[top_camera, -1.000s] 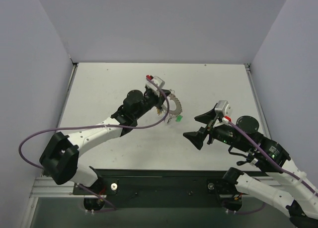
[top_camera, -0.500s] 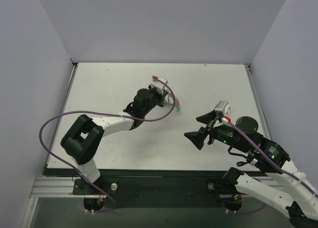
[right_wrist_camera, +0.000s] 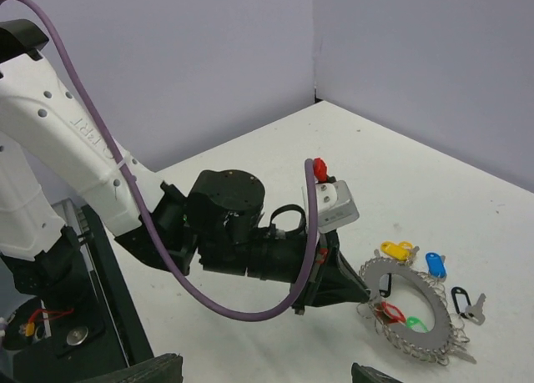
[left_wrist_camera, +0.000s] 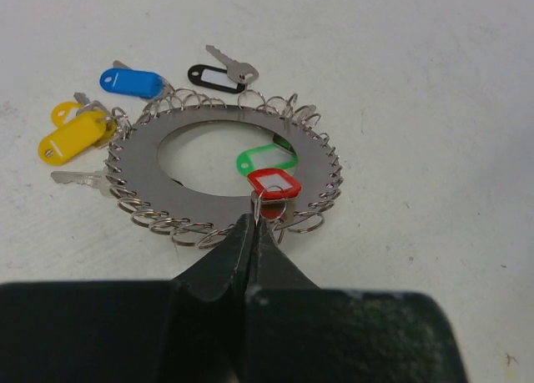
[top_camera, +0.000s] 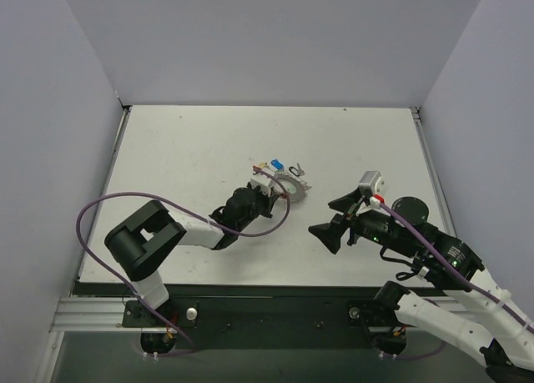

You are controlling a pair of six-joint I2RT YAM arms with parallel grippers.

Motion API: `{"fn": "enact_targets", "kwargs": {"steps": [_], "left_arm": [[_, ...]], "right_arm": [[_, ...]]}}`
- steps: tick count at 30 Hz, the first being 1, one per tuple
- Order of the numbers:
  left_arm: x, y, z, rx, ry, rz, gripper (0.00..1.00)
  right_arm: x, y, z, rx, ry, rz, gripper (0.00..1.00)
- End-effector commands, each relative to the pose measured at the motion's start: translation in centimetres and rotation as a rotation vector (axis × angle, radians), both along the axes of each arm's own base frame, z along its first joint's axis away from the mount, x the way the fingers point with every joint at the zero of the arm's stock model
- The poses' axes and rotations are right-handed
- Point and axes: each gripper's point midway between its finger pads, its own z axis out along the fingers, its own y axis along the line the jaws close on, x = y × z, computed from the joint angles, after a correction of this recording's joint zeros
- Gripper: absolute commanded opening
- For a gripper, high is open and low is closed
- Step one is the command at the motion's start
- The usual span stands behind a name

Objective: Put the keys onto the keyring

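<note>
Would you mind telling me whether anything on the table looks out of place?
Only slightly: the green tag and red tag lie inward on the face of the keyring, while the blue tag, yellow tag and black tag fan outward. Nothing looks damaged.

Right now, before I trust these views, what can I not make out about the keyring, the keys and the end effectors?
Left wrist view: the shut left end effector hides whether it pinches the red plastic tag or the large silvery metal keyring.
Right wrist view: the bottom edge cuts off the fingers of the open right end effector.
Top view: the tiny coloured keys are too small to count.
</note>
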Motion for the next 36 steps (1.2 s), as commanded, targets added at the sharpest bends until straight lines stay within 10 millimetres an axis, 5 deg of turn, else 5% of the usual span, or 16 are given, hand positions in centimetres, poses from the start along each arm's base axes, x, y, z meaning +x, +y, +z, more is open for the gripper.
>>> {"fn": "enact_targets", "kwargs": {"steps": [1, 14, 20, 24, 31, 36], "left_arm": [[-0.9, -0.1, 3.5, -0.113, -0.071, 0.033, 0.00], [-8.2, -0.2, 1.9, -0.056, -0.060, -0.004, 0.00], [-11.5, -0.5, 3.0, -0.003, -0.127, -0.054, 0.23], [-12.3, 0.1, 3.8, 0.028, -0.136, -0.052, 0.63], [-12.2, 2.6, 7.1, 0.001, -0.131, 0.019, 0.75], [-12.0, 4.0, 7.5, 0.002, -0.098, 0.030, 0.84]], "right_arm": [[-0.1, 0.2, 0.1, 0.022, 0.020, 0.002, 0.79], [-0.6, 0.8, -1.3, 0.017, 0.077, 0.029, 0.79], [-0.8, 0.8, -1.4, 0.018, 0.087, 0.034, 0.79], [-0.8, 0.8, -1.4, 0.022, 0.092, 0.034, 0.79], [-0.6, 1.0, -1.3, 0.021, 0.096, 0.031, 0.82], [-0.4, 1.4, -1.5, 0.016, 0.108, 0.031, 0.87]]}}
